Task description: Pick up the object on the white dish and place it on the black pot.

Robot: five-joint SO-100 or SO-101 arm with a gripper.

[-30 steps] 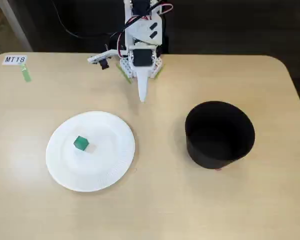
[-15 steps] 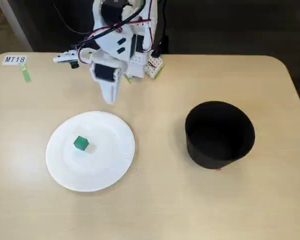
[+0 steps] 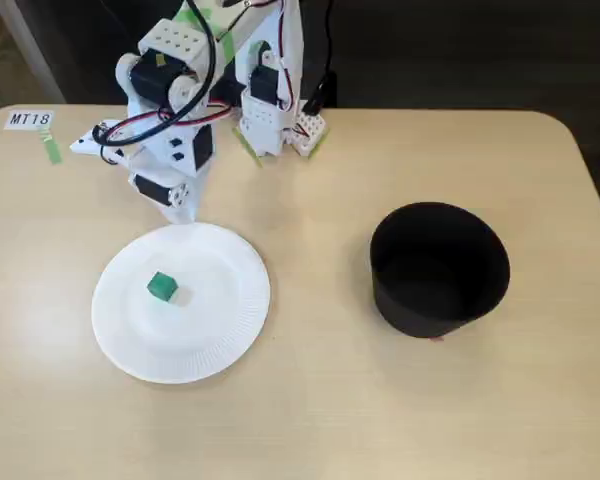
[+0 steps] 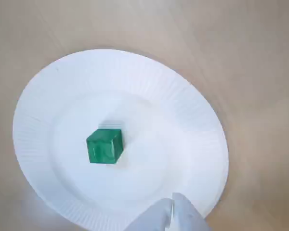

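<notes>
A small green cube (image 3: 162, 287) lies a little left of centre on the white paper dish (image 3: 220, 320). In the wrist view the cube (image 4: 104, 146) sits near the middle of the dish (image 4: 183, 125). The black pot (image 3: 438, 268) stands upright on the table to the right, and its inside looks empty. My gripper (image 3: 178, 208) hangs over the far rim of the dish, above and behind the cube, not touching it. In the wrist view its tips (image 4: 172, 214) enter from the bottom edge, pressed together and holding nothing.
The arm's white base (image 3: 270, 110) with its cables stands at the back of the wooden table. A paper label reading MT18 (image 3: 30, 119) and a strip of green tape (image 3: 52, 148) lie at the back left. Bare tabletop separates dish and pot.
</notes>
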